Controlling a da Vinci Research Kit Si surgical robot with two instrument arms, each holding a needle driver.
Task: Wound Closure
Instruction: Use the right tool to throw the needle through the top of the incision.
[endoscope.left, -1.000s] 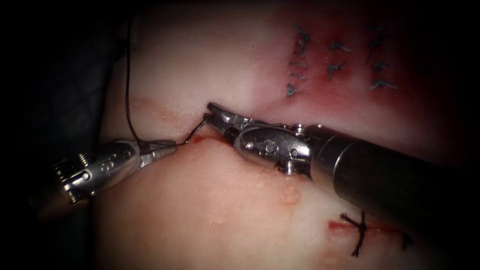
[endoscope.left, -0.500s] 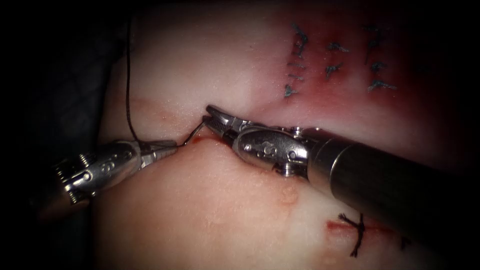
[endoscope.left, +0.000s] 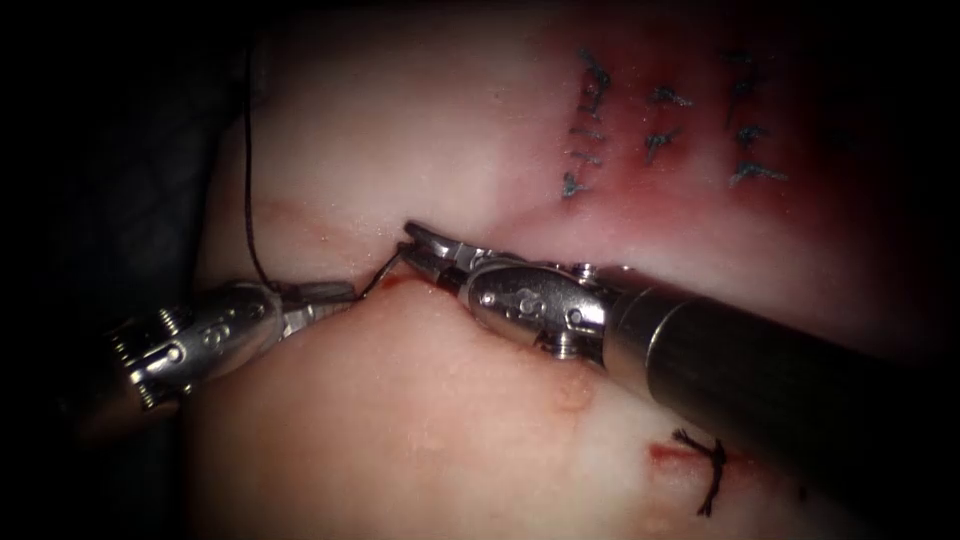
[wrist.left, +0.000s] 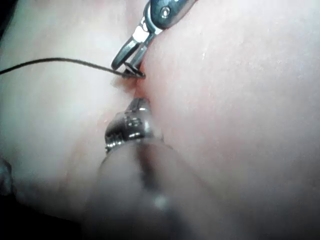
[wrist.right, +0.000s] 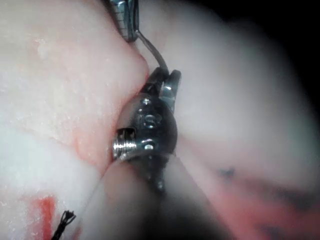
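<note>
The tissue (endoscope.left: 430, 420) has a cut (endoscope.left: 392, 283) whose left end is wet with red fluid. My left tool (endoscope.left: 338, 294) comes in from the left, its jaws shut on nothing, just short of the thread. Dark thread (endoscope.left: 249, 170) rises from there toward the top. The needle arcs up and right over the cut's end to my right tool (endoscope.left: 408, 243), whose jaws close on its other end. Seen from the right wrist, the needle (wrist.right: 154, 50) runs into the right tool (wrist.right: 165, 79). From the left wrist, the thread (wrist.left: 60, 61) reaches the right tool (wrist.left: 133, 70), beyond my left tool (wrist.left: 137, 106).
A tied dark stitch (endoscope.left: 714, 468) crosses the cut further right, below the right tool's shaft (endoscope.left: 760, 370). Rows of blue-grey stitches (endoscope.left: 660, 130) lie on reddened tissue at the upper right. A small bump (endoscope.left: 572, 388) sits on the tissue below the right wrist joint.
The right tool has edged left and slightly down, and the tissue with its stitches has slid left with it. The left tool has stayed where it was, holding nothing.
</note>
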